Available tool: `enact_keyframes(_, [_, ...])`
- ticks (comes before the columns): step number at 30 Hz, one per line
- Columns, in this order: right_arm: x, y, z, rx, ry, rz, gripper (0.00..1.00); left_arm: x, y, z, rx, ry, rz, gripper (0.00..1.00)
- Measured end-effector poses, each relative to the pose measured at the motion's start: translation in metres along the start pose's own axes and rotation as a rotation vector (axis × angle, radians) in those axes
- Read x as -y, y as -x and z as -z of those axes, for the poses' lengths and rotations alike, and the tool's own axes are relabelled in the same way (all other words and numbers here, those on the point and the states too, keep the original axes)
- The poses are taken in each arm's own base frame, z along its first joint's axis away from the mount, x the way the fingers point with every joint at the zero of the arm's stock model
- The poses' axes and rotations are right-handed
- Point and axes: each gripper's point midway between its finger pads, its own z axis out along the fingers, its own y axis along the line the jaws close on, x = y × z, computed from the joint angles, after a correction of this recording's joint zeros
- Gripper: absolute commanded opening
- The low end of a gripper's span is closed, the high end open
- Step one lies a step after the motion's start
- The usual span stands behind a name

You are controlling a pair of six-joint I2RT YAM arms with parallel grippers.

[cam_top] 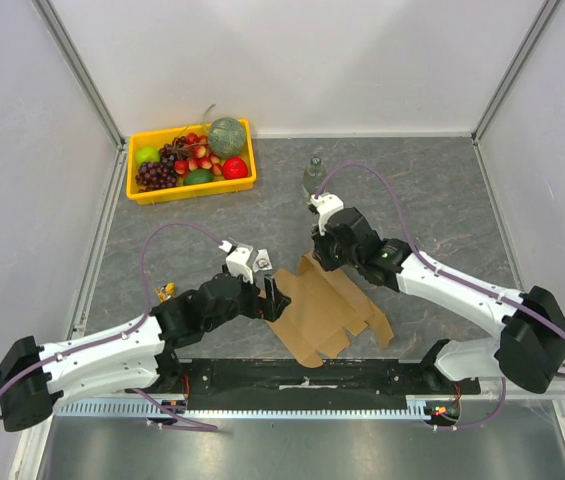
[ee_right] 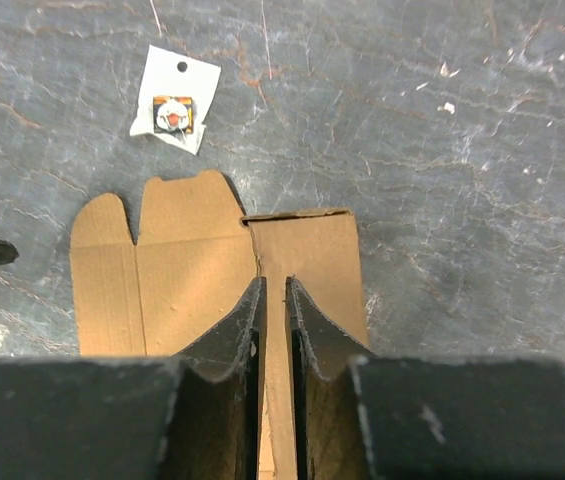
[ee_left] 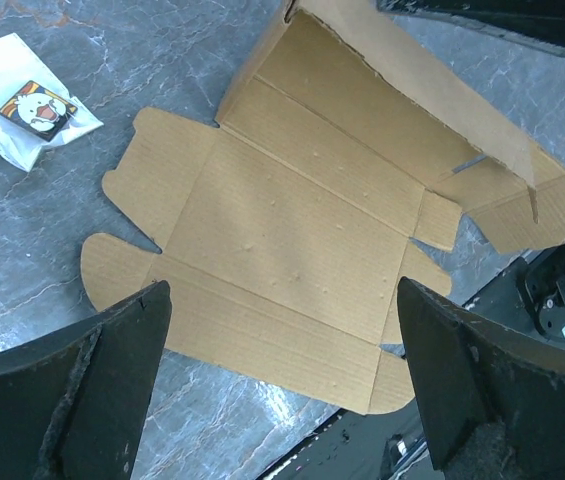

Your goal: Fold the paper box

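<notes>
One wall of the paper box [cam_top: 327, 310] stands up by itself. The left tool [ee_left: 282, 300] is spread wide; next it should probably lift a side flap.

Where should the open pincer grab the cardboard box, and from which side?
Probably the flat long flap of the paper box nearest the left pincer, coming at its free outer edge. The opposite wall already stands by itself, and thin cardboard suits an edge pinch.
</notes>
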Motion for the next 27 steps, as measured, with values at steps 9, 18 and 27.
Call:
enact_keyframes(9, [0.008,0.028,0.024,0.045,-0.066,-0.010,0.29,-0.002,0.014,0.005,0.005,0.036,0.024,1.00])
enact_keyframes(18, [0.035,0.042,0.066,0.122,-0.196,-0.012,0.49,-0.037,0.040,0.004,0.030,0.150,0.126,1.00])
enact_keyframes(27, [0.049,0.046,0.098,0.182,-0.260,-0.106,0.55,-0.049,0.056,-0.009,-0.028,0.189,0.180,1.00])
